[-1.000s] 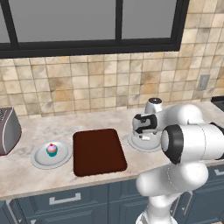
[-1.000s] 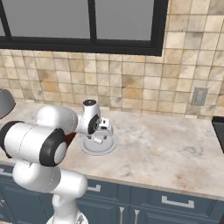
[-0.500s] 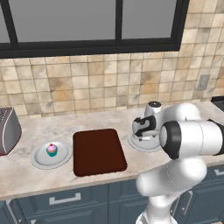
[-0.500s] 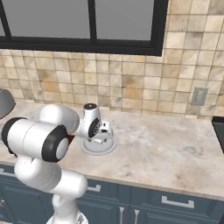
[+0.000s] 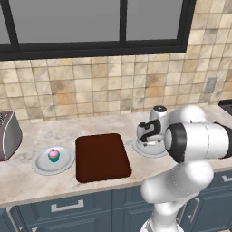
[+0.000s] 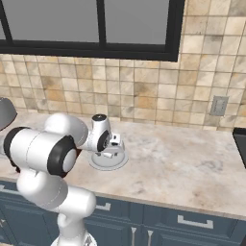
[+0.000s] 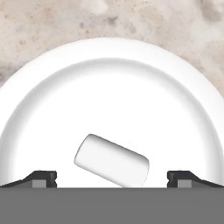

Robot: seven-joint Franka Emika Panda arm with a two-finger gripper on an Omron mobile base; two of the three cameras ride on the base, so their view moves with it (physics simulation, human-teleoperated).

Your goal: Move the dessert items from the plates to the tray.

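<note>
A pink-frosted cupcake [image 5: 54, 155] stands on the left round grey plate [image 5: 43, 166]. The dark brown tray [image 5: 102, 157] lies between the two plates with nothing on it. On the right plate [image 6: 102, 166] lies a small white block [image 6: 108, 155], tilted in the hand view [image 7: 111, 160]. My gripper [image 7: 112, 178] hangs open just above that plate [image 7: 109, 52], one fingertip [image 7: 40, 178] on each side of the block, touching nothing. In the left base view the gripper [image 5: 148, 140] points down over the right plate [image 5: 153, 154].
A metal toaster [image 5: 8, 136] stands at the counter's far left. The tiled wall with an outlet [image 6: 218, 105] runs along the back. A dark stove edge [image 6: 240, 144] borders the counter on the right. The counter's front edge is close to the plates.
My hand has sunk lower over the right plate, closer to the white block. The jaws have stayed open; cupcake, tray and plates have not moved.
</note>
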